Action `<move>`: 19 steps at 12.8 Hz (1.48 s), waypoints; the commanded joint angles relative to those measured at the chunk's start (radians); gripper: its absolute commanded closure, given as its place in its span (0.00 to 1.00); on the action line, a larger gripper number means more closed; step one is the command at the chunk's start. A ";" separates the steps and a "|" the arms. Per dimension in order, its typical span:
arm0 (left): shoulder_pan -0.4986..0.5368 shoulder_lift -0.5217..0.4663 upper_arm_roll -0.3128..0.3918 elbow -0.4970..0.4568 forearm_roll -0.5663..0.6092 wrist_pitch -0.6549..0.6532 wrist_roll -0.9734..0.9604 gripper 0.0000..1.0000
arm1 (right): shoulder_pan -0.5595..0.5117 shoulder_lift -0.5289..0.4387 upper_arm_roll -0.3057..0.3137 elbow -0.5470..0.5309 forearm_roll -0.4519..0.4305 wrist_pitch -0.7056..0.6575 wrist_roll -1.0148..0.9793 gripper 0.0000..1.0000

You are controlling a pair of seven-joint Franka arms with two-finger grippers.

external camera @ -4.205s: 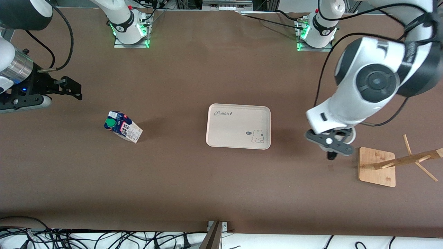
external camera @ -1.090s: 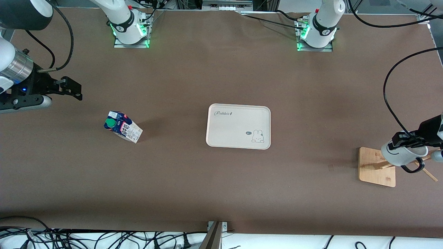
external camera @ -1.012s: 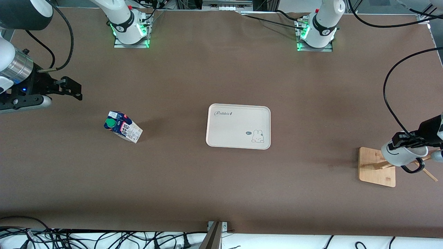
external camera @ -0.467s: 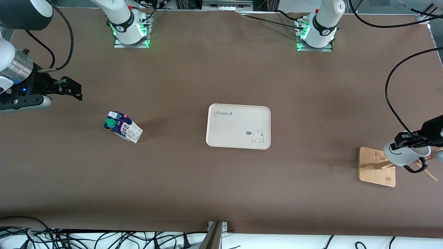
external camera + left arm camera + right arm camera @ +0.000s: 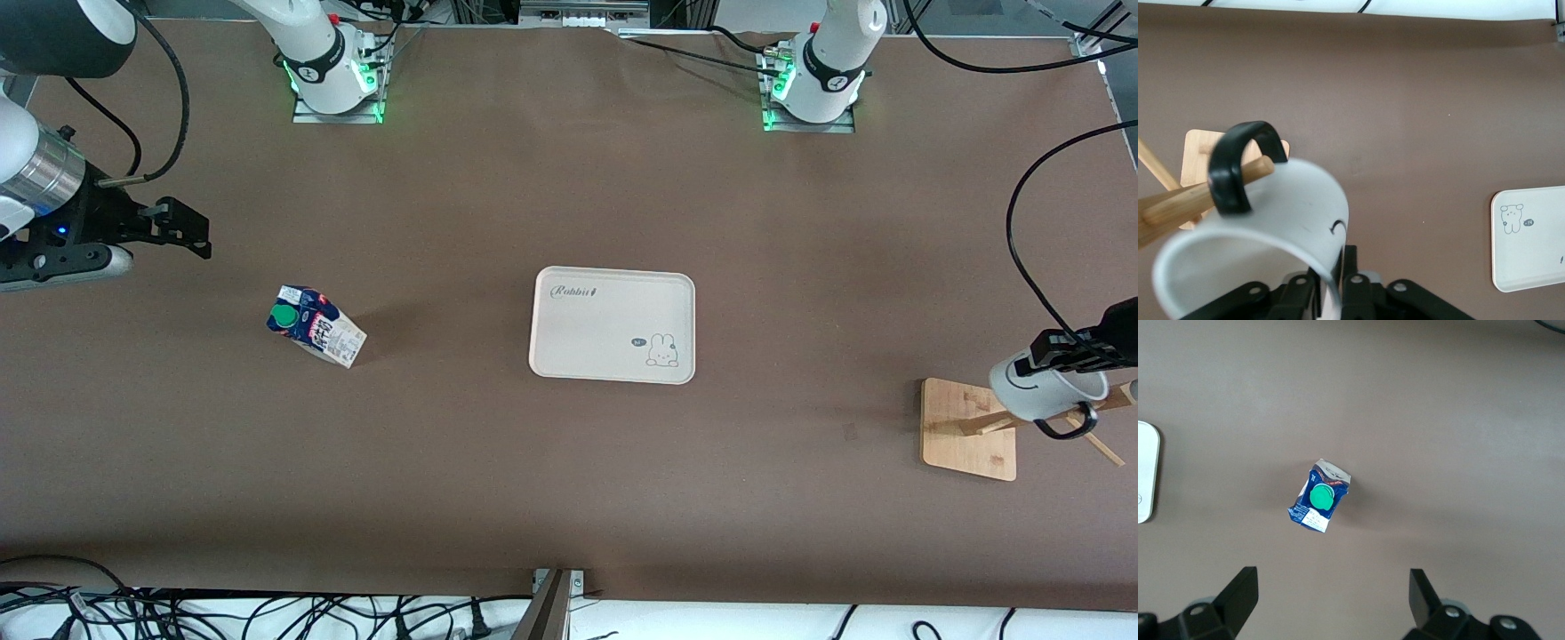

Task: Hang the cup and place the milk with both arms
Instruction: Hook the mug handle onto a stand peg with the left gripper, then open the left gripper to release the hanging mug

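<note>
The left gripper (image 5: pixel 1067 352) is opening around the rim of the cup (image 5: pixel 1040 393) to let it hang on the wooden rack (image 5: pixel 969 427) at the left arm's end of the table. In the left wrist view, a rack peg (image 5: pixel 1201 193) passes through the cup handle (image 5: pixel 1238 163). The right gripper (image 5: pixel 173 227) waits with its fingers spread wide and empty, above the table near the milk (image 5: pixel 313 325). The milk stands on the table, well apart from the tray (image 5: pixel 612 324).
</note>
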 commanded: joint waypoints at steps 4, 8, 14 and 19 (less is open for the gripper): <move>-0.003 -0.044 0.014 -0.004 -0.015 -0.144 0.023 0.00 | 0.003 0.002 0.004 0.012 -0.016 0.007 0.009 0.00; -0.025 -0.072 0.013 0.058 0.081 -0.324 -0.029 0.00 | 0.003 0.001 0.005 0.013 -0.014 0.007 0.008 0.00; -0.200 -0.125 -0.006 0.082 0.239 -0.407 -0.214 0.00 | 0.003 0.001 0.004 0.013 -0.014 0.011 0.006 0.00; -0.214 -0.159 -0.006 0.080 0.235 -0.412 -0.247 0.00 | 0.003 0.001 0.005 0.013 -0.012 0.011 0.006 0.00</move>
